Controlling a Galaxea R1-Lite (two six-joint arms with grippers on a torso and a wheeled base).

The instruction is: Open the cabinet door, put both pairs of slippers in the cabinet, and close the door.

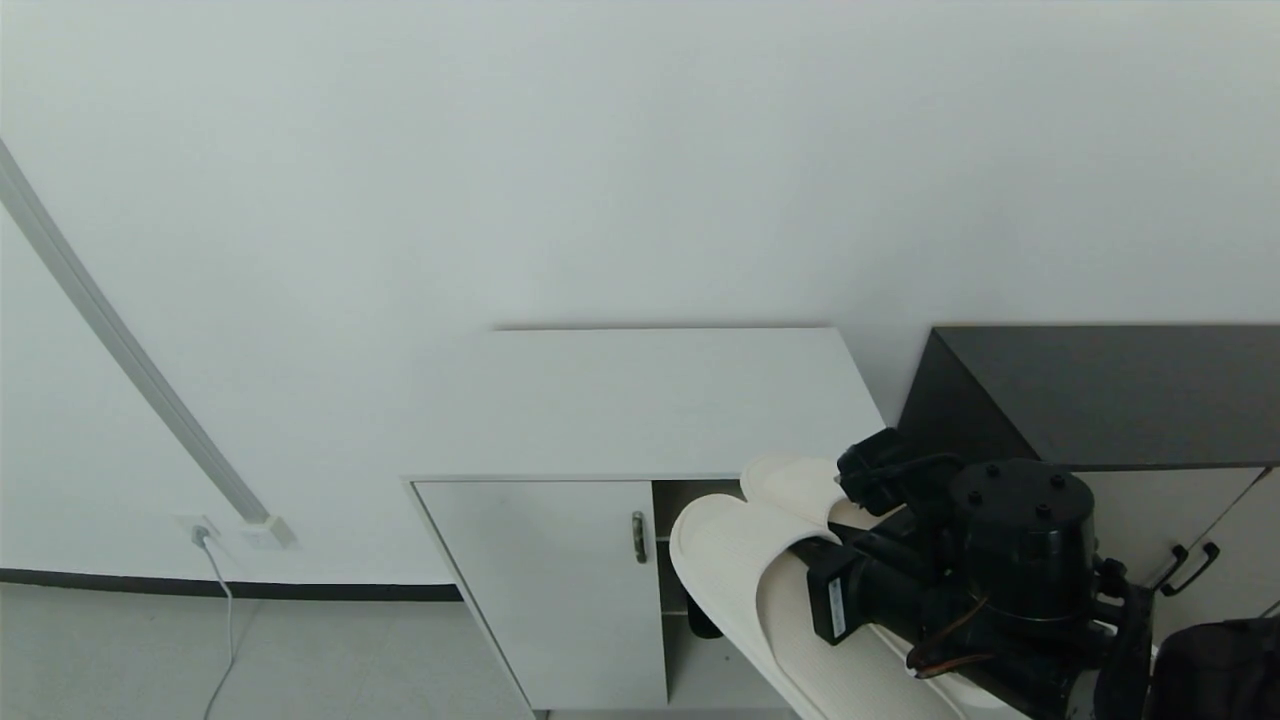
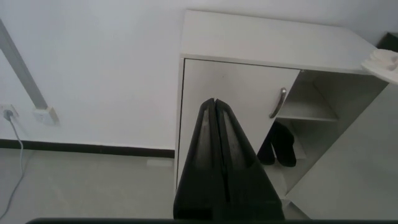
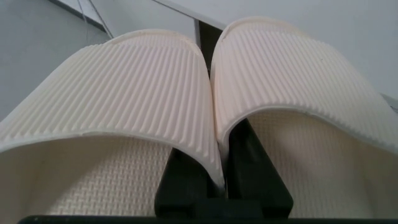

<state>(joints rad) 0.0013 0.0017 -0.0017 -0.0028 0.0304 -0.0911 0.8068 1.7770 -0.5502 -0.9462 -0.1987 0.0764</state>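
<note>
The white cabinet (image 1: 640, 400) stands against the wall with its left door (image 1: 550, 590) closed and its right side open (image 2: 311, 99). A black pair of slippers (image 2: 280, 144) leans inside on the lower shelf. My right gripper (image 3: 222, 177) is shut on a cream ribbed pair of slippers (image 3: 155, 93), its fingers tucked under the two straps. It holds them in front of the open side (image 1: 740, 570), toes pointing at the cabinet. My left gripper (image 2: 214, 106) is shut with nothing in it, some way back from the closed door and its metal handle (image 2: 278, 102).
A dark-topped cabinet (image 1: 1100, 390) with black handles (image 1: 1185, 565) stands right of the white one. On the left wall are a socket with a cable (image 1: 200, 530) and a slanting grey conduit (image 1: 120, 340). Bare floor (image 1: 250, 650) lies to the left.
</note>
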